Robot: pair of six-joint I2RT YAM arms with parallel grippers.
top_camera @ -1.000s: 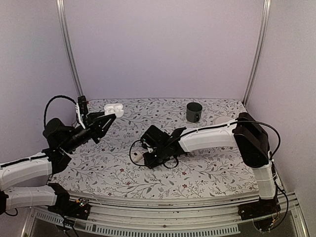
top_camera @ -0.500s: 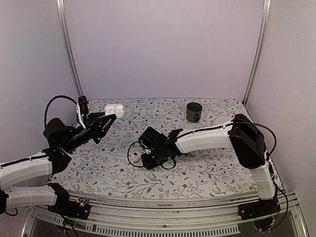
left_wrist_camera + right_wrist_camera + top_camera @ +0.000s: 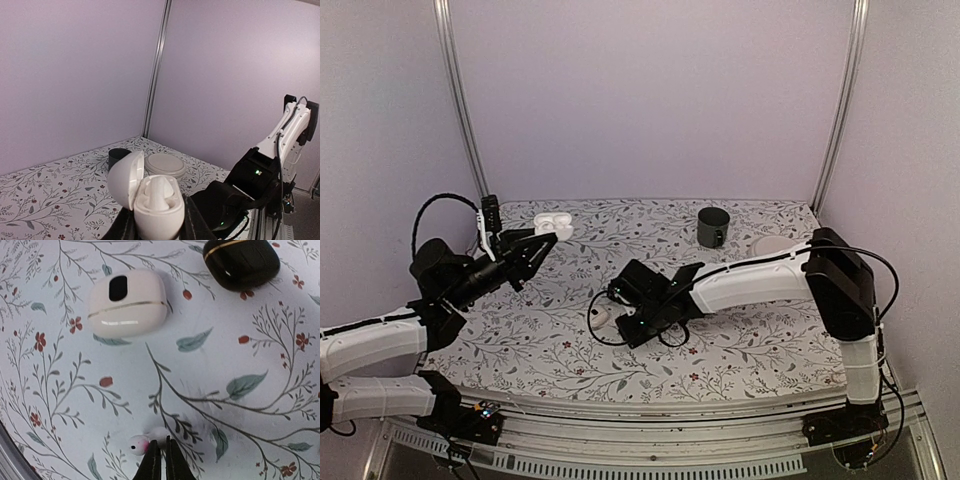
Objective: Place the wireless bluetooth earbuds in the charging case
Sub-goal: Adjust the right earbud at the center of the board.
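My left gripper (image 3: 542, 240) is shut on an open white charging case (image 3: 552, 224) and holds it above the table's back left. In the left wrist view the charging case (image 3: 157, 210) has its lid up and one white earbud (image 3: 159, 192) seated inside. My right gripper (image 3: 620, 312) is low over the middle of the table. In the right wrist view its fingertips (image 3: 161, 446) are pinched on a small white earbud (image 3: 142, 443) at the cloth surface. No black earbuds show.
A closed white case (image 3: 127, 302) and a closed black case (image 3: 241, 262) lie on the flowered cloth just beyond the right gripper. A dark cup (image 3: 713, 226) and a flat round white disc (image 3: 772, 245) stand at the back right. A black cable (image 3: 592, 322) loops by the right gripper.
My right gripper moved left, then came back slightly right near the middle of the table. My left gripper with the open case stayed in place.
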